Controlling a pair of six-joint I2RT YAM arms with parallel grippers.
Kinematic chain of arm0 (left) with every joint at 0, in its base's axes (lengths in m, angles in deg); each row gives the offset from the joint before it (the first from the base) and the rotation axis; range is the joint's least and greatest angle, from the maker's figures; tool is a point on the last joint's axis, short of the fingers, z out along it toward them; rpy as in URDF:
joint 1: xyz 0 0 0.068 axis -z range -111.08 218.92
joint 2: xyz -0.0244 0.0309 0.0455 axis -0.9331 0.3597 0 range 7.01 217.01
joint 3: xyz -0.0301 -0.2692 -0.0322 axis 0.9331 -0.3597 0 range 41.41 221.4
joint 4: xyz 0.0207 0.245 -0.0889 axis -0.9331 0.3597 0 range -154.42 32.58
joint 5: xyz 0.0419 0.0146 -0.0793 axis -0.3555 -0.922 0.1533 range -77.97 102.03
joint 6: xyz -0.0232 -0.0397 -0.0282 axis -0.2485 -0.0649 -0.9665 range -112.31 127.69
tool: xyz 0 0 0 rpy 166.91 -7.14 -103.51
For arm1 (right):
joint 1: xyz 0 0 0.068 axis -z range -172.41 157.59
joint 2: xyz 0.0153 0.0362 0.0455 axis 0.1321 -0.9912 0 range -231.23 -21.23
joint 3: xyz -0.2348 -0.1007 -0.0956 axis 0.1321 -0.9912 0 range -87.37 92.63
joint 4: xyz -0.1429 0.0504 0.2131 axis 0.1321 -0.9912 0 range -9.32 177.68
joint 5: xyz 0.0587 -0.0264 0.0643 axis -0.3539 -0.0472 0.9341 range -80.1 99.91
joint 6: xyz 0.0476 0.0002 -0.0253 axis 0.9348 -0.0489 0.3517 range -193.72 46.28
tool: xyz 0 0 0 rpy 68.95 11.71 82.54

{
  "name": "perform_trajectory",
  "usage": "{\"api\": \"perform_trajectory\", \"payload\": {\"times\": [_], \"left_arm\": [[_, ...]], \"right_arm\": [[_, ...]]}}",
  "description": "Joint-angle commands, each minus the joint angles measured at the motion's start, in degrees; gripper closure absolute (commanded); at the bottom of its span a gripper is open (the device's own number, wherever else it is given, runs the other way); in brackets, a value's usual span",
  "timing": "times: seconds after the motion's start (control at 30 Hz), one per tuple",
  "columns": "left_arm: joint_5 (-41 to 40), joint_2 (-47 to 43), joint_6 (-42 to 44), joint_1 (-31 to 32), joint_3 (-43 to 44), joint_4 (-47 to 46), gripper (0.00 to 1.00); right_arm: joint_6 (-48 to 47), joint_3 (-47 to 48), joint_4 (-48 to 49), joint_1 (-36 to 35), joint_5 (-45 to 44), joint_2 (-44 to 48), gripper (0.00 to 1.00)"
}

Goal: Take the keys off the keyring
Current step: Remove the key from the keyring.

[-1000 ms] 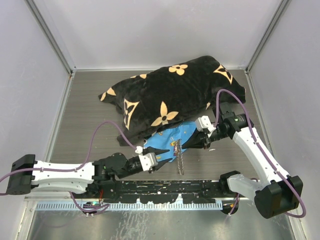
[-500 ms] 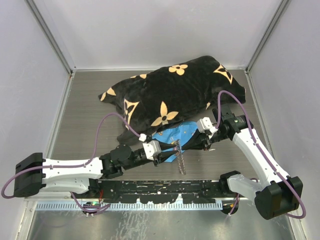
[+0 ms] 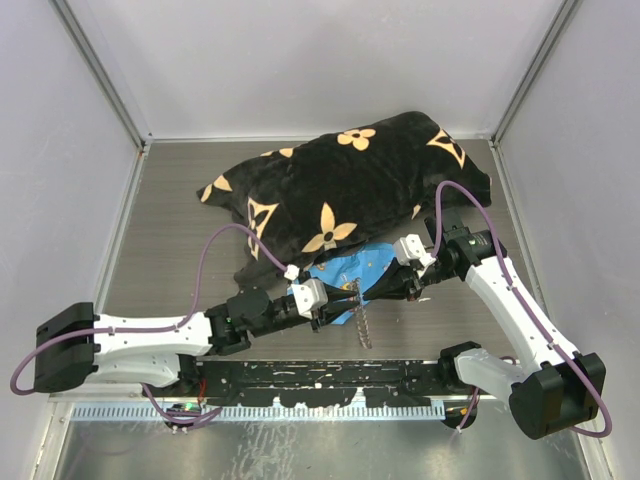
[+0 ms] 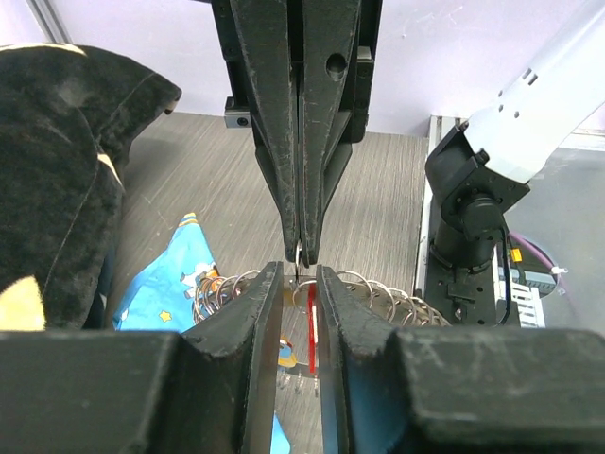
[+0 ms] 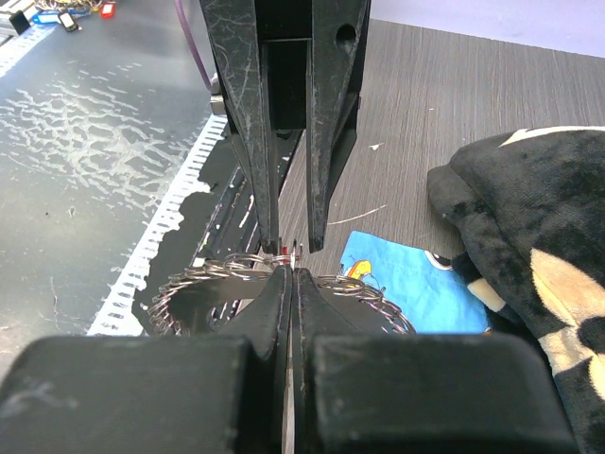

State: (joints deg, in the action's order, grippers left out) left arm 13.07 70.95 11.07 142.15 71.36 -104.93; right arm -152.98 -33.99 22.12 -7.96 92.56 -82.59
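Left pincer (image 4: 300, 272) advanced, jaws slightly apart around one red key (image 4: 311, 326), right pincer (image 5: 291, 274) clamping one keyring (image 5: 203, 284)

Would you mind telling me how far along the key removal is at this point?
Done: nothing that I can see; no loose key shows. In hand: the right gripper is shut on the keyring, and the left gripper straddles a red key hanging from it, jaws slightly apart. Left: pulling that key and any others off.

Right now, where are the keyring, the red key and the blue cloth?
keyring (image 4: 378, 291), left wrist view, right-hand loops
red key (image 4: 311, 331), left wrist view, its red head
blue cloth (image 4: 156, 284), left wrist view, its starred middle
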Motion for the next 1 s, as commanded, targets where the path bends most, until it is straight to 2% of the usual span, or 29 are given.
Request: {"api": "perform_trajectory", "payload": {"times": [0.0,0.23,0.47,0.6,0.7,0.97], "left_arm": [[1.24,0.67,-0.91,-0.62,2.80,-3.79,0.79],[1.76,1.06,-1.26,-1.11,3.19,-3.26,0.86],[2.83,1.10,-1.68,-1.42,3.70,-1.87,1.00],[2.81,0.98,-1.86,-1.49,3.71,-1.14,1.00],[2.31,0.75,-2.14,-1.60,3.47,-0.89,0.93],[2.38,0.82,-2.41,-1.73,3.36,-0.69,0.90]], "right_arm": [[-0.72,0.42,0.52,0.21,4.27,1.29,0.99],[-0.72,0.32,0.52,0.24,4.36,1.17,0.99],[-0.72,0.27,0.46,0.23,4.35,1.29,0.99],[-0.83,0.31,0.53,0.20,4.27,1.25,0.99],[-0.79,0.31,0.56,0.20,4.32,1.27,0.99],[-0.80,0.34,0.52,0.19,4.37,1.17,0.99]]}}
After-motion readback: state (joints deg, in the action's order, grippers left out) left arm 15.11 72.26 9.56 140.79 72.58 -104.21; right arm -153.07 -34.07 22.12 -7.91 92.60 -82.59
